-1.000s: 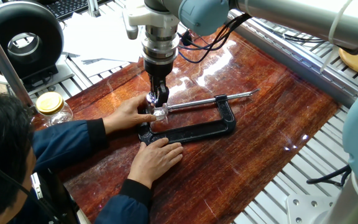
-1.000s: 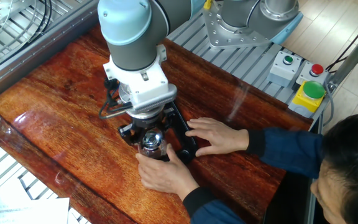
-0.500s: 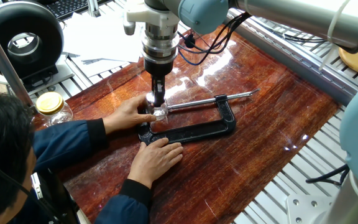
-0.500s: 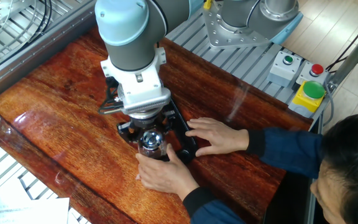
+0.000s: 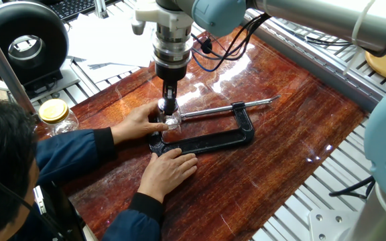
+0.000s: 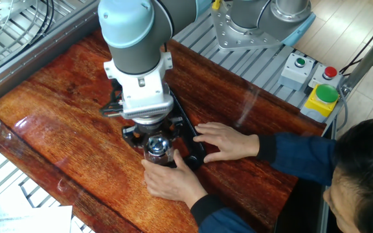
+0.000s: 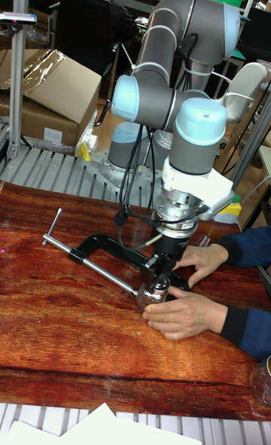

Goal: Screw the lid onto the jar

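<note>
The small clear jar (image 5: 172, 122) stands on the wooden table, at the screw end of a black C-clamp (image 5: 210, 140). A person's hand (image 5: 138, 122) steadies it from the side. My gripper (image 5: 169, 108) points straight down onto the jar's mouth with its fingers about half open, on either side of the shiny silver lid (image 5: 170, 114), which stands out from the glass. In the other fixed view the wrist hides most of the gripper (image 6: 155, 137), and only the jar (image 6: 157, 149) shows below it. The tall view shows the gripper (image 7: 161, 277) on top of the jar (image 7: 156, 293).
The person's second hand (image 5: 171, 166) presses on the clamp's frame. A rounder jar with a yellow lid (image 5: 54, 112) stands at the table's left edge. The clamp's long screw rod (image 5: 246, 104) reaches to the right. A button box (image 6: 321, 97) sits off the table.
My wrist has turned about its vertical axis over the jar while the gripper stays at the jar's mouth. The jar, both hands and the clamp have not moved.
</note>
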Controlling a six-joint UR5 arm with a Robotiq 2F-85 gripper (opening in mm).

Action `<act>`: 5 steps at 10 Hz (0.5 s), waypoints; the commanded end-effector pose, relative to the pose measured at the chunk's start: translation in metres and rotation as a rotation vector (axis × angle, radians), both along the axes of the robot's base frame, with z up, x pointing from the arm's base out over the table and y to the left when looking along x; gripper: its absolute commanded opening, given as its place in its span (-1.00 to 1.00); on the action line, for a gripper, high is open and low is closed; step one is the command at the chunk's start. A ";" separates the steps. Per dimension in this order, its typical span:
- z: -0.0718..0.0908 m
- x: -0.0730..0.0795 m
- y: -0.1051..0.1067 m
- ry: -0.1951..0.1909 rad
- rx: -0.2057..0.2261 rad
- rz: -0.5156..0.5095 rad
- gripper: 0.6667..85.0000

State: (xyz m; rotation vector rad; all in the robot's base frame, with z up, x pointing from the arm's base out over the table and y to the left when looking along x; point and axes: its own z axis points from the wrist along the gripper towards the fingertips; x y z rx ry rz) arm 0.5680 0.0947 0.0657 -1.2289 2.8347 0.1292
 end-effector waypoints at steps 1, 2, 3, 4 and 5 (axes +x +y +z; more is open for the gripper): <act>0.002 0.002 -0.001 0.009 0.007 -0.115 0.10; 0.001 0.004 -0.002 0.007 0.001 -0.144 0.08; -0.001 0.007 -0.002 0.005 0.002 -0.175 0.08; -0.002 0.007 -0.001 0.004 0.000 -0.200 0.07; -0.002 0.008 0.000 -0.006 -0.006 -0.219 0.07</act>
